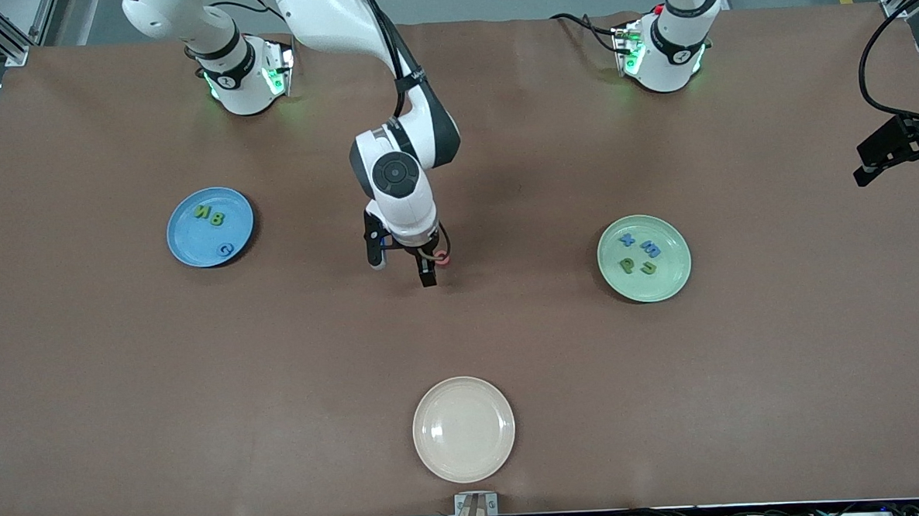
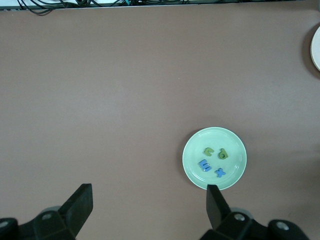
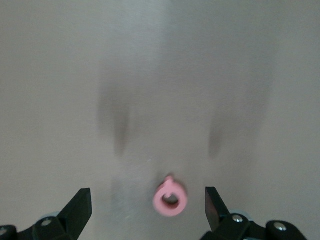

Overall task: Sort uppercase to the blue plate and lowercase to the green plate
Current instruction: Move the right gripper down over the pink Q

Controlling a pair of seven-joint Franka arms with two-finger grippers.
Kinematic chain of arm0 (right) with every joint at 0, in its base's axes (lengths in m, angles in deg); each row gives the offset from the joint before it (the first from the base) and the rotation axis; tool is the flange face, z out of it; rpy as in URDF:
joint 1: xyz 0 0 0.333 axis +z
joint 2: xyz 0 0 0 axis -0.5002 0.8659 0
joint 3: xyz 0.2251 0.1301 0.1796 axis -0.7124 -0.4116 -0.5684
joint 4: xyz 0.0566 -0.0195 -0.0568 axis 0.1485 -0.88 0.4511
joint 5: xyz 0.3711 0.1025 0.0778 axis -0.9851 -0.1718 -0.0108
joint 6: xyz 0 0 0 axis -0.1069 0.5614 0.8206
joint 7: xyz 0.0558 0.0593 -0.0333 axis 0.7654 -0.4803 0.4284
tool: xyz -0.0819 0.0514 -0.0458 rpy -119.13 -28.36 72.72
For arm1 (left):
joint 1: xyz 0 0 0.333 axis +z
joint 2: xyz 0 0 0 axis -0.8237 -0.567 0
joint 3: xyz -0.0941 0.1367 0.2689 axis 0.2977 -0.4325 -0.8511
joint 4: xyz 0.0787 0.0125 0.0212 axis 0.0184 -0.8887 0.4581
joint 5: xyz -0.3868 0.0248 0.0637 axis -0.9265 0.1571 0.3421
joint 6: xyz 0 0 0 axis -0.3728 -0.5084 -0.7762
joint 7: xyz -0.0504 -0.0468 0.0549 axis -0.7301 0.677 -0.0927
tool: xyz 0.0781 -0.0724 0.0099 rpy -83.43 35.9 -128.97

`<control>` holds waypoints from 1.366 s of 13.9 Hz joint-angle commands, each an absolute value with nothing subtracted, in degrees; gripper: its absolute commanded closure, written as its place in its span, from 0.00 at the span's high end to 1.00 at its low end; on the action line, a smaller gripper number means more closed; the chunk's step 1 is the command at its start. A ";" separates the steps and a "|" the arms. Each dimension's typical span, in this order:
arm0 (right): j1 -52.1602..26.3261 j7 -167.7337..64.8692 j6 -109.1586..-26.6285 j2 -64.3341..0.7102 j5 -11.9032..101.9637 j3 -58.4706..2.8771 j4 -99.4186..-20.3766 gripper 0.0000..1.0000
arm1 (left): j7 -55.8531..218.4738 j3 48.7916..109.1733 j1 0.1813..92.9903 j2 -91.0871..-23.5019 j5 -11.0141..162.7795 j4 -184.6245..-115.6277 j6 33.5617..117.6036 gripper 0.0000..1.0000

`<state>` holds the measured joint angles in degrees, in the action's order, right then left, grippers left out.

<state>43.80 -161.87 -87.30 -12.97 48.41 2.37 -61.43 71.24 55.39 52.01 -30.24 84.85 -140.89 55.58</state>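
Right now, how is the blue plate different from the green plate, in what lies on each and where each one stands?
The blue plate holds three letters, two green and one blue; the green plate holds four, two blue and two green. The blue plate stands toward the right arm's end of the table, the green plate toward the left arm's end. The blue plate looks slightly smaller than the green plate. Both are round, shallow, and untouched by any gripper.

Bright even overhead light, soft shadows, glare on the cream plate (image 1: 464, 429); the right wrist view is blurred.
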 commanded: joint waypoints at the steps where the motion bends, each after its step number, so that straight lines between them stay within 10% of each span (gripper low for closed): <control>1: 43.90 -164.21 -89.29 -12.66 48.92 1.30 -62.74 1.00 | 70.20 55.30 51.94 -30.00 85.58 -140.85 55.89 1.00; 19: 35.73 -166.95 -90.61 -10.72 48.83 -9.52 -57.29 0.88 | 70.20 55.30 51.94 -30.00 85.58 -140.85 55.89 1.00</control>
<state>36.13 -166.26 -91.12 -11.74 48.16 -9.21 -58.80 71.24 55.38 52.02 -30.25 84.85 -140.89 55.58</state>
